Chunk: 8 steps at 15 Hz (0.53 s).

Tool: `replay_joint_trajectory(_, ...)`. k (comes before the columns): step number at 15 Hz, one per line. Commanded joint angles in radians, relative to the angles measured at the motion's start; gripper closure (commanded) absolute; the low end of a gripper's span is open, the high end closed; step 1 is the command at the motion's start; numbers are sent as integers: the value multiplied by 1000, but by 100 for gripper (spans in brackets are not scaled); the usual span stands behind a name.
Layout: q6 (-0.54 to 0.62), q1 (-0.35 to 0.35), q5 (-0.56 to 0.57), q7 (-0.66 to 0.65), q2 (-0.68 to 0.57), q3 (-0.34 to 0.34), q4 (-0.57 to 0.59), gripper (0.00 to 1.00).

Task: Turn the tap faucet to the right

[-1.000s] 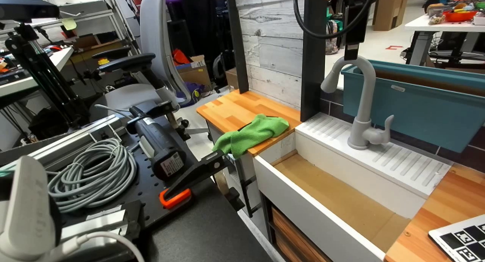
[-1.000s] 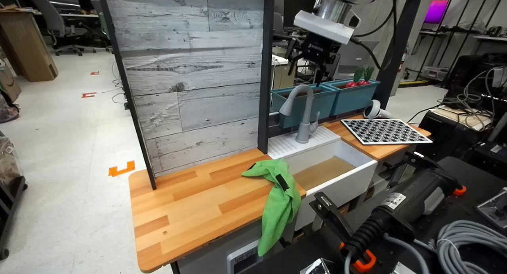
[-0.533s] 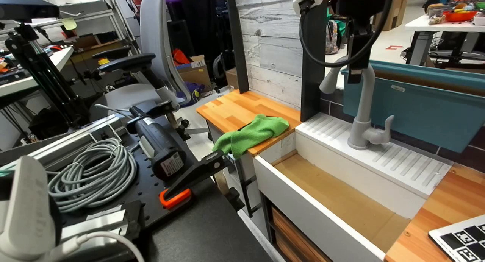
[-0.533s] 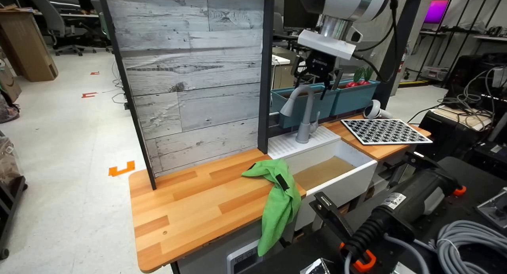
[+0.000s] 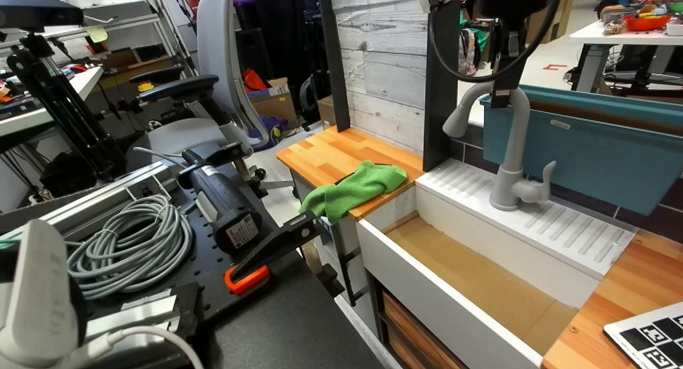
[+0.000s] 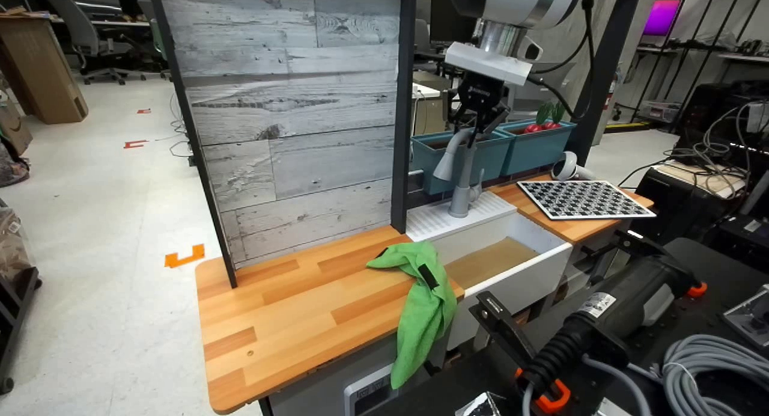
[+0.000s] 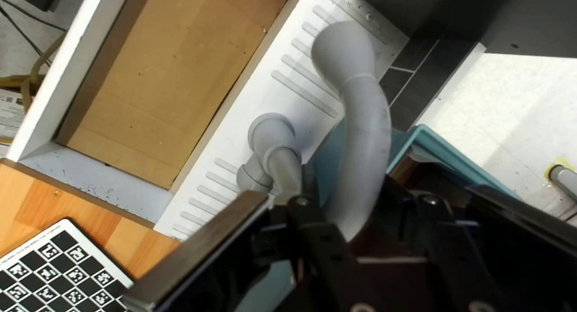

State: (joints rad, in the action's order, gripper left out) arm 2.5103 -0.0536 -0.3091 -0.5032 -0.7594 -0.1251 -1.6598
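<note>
The matte grey tap faucet (image 5: 515, 145) rises from the white ridged ledge behind the sink, its side lever (image 5: 546, 179) upright. My gripper (image 6: 470, 134) has come down from above over the arch of the neck. In the wrist view the curved neck (image 7: 366, 122) runs between the fingers of the gripper (image 7: 348, 185), and the jaws have narrowed onto it. The exact contact at the pads is dark and partly hidden. The flared spout end (image 7: 340, 50) hangs free, pointing down. In an exterior view a black finger covers part of the arch.
A teal planter (image 5: 581, 155) stands close behind the tap, and a planter with radishes (image 6: 537, 148) is beside it. A dark post (image 6: 404, 103) and whitewashed panel (image 6: 288, 103) rise nearby. A green cloth (image 5: 357, 190) hangs over the counter edge. A checkered board (image 6: 586, 199) lies on wood.
My gripper has come down onto the arch and its jaws have drawn together around the neck. The spout end has swung, shifting left in an exterior view and toward the column in an exterior view.
</note>
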Motion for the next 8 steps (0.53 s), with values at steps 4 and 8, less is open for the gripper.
replay_joint_trajectory(4, -158, 10, 112, 22, -27, -31, 54, 98)
replay_joint_trajectory(8, -324, 11, 215, 86, -52, -44, 139, 100)
